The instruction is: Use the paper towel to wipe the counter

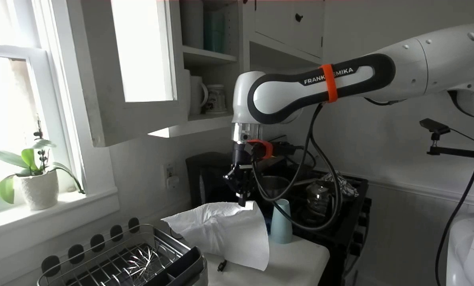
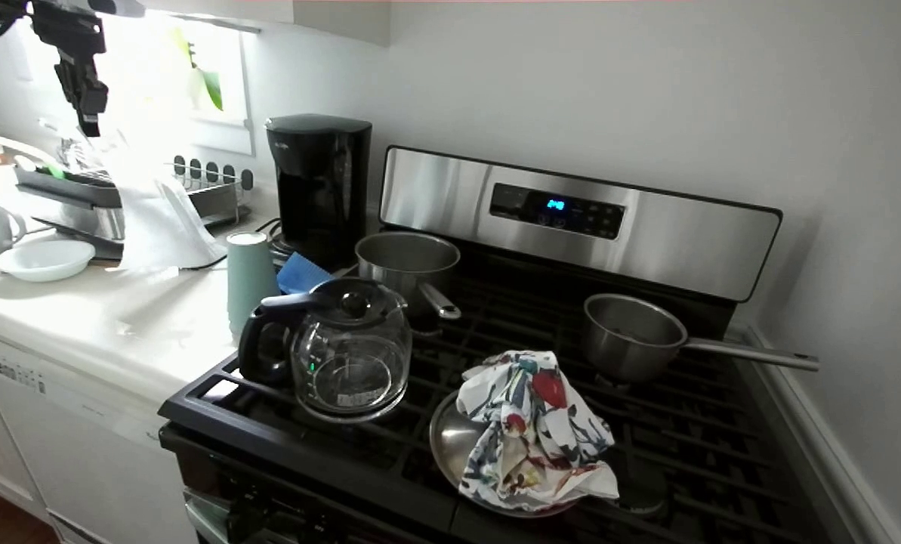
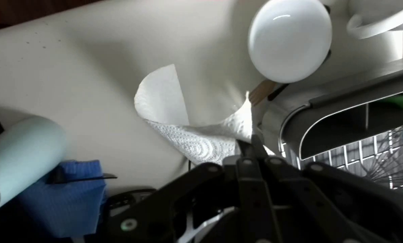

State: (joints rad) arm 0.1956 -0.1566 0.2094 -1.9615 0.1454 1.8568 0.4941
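The paper towel (image 1: 233, 238) is clamped in the tool (image 1: 242, 198) and draped below it; the counter (image 1: 298, 260) is seen beneath both.

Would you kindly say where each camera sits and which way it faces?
In an exterior view, near the dish rack, facing along the counter; arm and pincer show.
In an exterior view, before the stove, facing its back panel; pincer top left.
Wrist view: arm-mounted, facing down onto the paper towel; pincer at bottom.
All share the pale blue cup.
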